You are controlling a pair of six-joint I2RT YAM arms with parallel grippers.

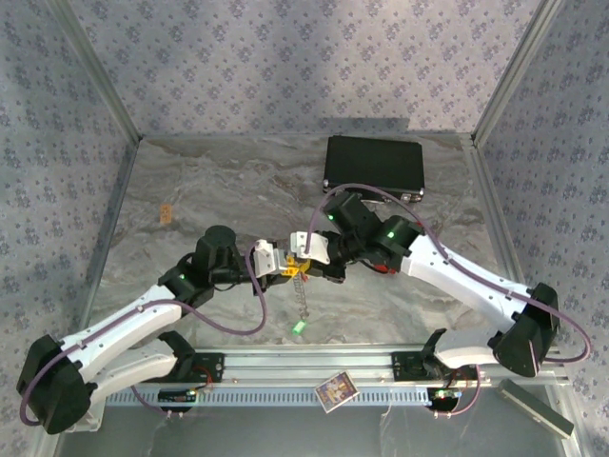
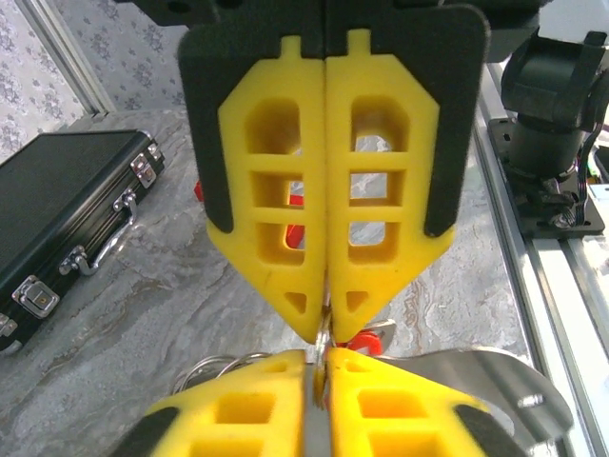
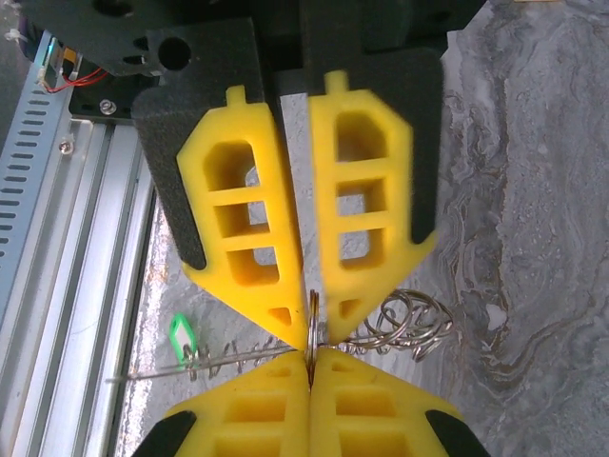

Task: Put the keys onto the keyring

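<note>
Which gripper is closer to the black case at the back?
Right. The right gripper, shut on the keyring, is in front of the black case; the left gripper meets it tip to tip, farther away.

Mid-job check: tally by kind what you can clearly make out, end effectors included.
End effectors: 2 (left end effector, right end effector)
Keyring, silvery wire: 1
Green-tagged key: 1
Red piece, likely a key tag: 1
Black case: 1
Card on the rail: 1
Total: 7
</note>
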